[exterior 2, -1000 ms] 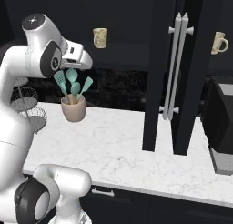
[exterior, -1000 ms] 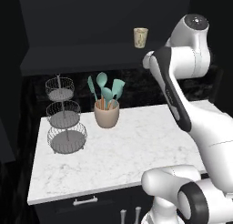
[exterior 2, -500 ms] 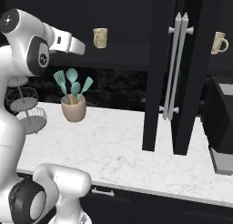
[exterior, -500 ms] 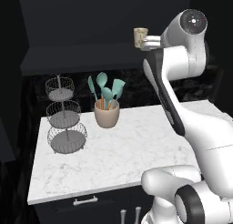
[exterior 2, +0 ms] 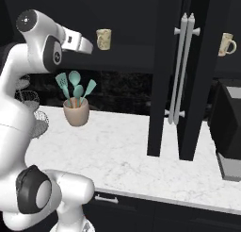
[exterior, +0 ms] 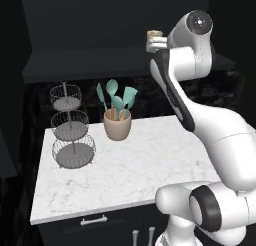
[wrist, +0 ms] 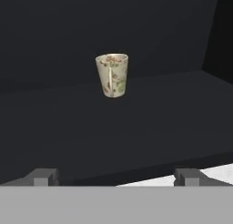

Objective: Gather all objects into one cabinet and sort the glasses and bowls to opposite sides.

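Note:
A cream speckled mug (wrist: 112, 75) stands upright on the dark shelf of the black wall cabinet (wrist: 150, 109), straight ahead of my gripper (wrist: 116, 177), with a clear gap between them. The gripper's jaws are wide open and hold nothing. From the right base view the gripper (exterior 2: 92, 45) hovers just left of that mug (exterior 2: 103, 38), level with it. In the left base view the same mug (exterior: 154, 36) peeks out beside my raised arm. A second cream mug (exterior 2: 227, 44) sits high in the cabinet to the right of the open doors (exterior 2: 162, 85). The bowls are out of view.
A tan pot of teal utensils (exterior: 117, 124) and a three-tier wire basket stand (exterior: 71, 132) stand on the white marble counter (exterior: 130, 175). Long silver bar handles (exterior 2: 181, 70) run down the open door edges. A dark appliance (exterior 2: 229, 132) sits at the counter's right end.
The arm has swung up and the hand has risen and levelled toward the shelf mug, closing some of the gap. The jaws stayed open.

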Available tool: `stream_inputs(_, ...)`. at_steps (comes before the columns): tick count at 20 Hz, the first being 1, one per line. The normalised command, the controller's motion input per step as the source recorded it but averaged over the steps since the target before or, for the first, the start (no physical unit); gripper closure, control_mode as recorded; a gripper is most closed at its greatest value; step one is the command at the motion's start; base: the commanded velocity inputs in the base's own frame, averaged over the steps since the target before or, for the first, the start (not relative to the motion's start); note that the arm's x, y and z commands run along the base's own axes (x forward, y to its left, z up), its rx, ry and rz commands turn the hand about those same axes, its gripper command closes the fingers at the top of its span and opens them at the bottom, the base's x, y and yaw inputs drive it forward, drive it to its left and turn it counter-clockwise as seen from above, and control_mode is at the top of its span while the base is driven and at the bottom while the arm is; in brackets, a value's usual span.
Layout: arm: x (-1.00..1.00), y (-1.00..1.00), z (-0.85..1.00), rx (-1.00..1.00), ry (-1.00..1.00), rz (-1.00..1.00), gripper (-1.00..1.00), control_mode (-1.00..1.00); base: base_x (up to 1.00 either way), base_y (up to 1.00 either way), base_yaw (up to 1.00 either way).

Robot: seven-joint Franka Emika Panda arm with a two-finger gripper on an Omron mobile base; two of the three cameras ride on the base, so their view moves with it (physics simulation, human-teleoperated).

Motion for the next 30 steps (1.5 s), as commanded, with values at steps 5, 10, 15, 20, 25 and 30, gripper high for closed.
stream_inputs(5,0.36,0.00,0.00,0.00,0.02,0.02,-1.00,-1.00,0.00,0.00,0.00)
stream_inputs(10,0.00,0.00,0.00,0.00,0.00,0.00,-1.00,-1.00,0.00,0.00,0.00)
stream_inputs(15,0.00,0.00,0.00,0.00,0.00,0.00,-1.00,-1.00,0.00,0.00,0.00)
stream_inputs(20,0.10,0.00,0.00,0.00,0.00,0.00,-1.00,-1.00,0.00,0.00,0.00)
stream_inputs(25,0.33,0.00,0.08,0.00,0.00,0.00,-1.00,-1.00,0.00,0.00,0.00)
stream_inputs(30,0.33,0.00,0.11,0.00,0.00,0.00,-1.00,-1.00,0.00,0.00,0.00)
